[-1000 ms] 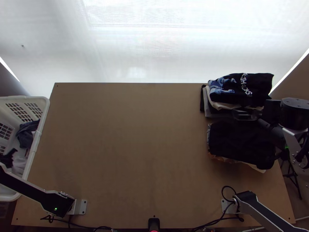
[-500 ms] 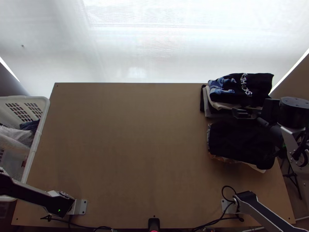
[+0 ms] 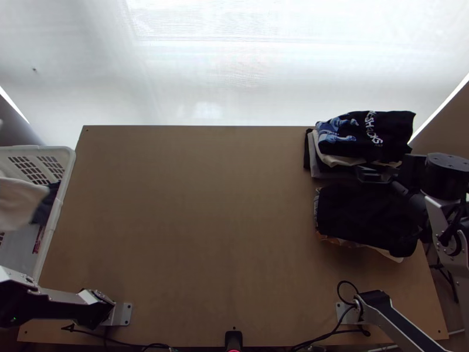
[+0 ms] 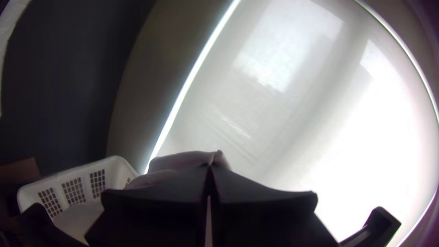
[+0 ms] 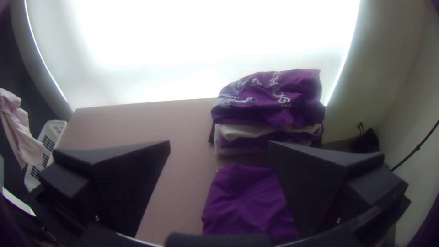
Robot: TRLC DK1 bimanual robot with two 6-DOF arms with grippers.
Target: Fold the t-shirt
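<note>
T-shirt [image 3: 17,202], pale: your left claw has it hanging loose and bunched over the basket [image 3: 57,205]. From that basket, take the rest by size.

Beyond it, and along the far side of your desk [image 3: 193,205], you have a bright white backdrop [image 3: 264,70]. The desk stands just to the basket's right, a wide wooden top.

The basket itself is white, with slotted walls, and inside you can see some dark blue cloth [image 3: 46,205].

Well apart from the basket, at the desk's opposite end, lie two stacks of folded clothes. Your near stack [image 3: 363,217] has black cloth on top, with a light edge showing beneath. Your far stack [image 3: 366,138] carries a printed black shirt over light and grey layers.

Your right claw [image 3: 369,174] is above these stacks, across the desk from the basket, its fingers wide apart with nothing between them.

Your left claw [image 4: 209,168], on the basket's side, has its fingers closed together on the shirt; which part they pinch, you cannot tell.
</note>
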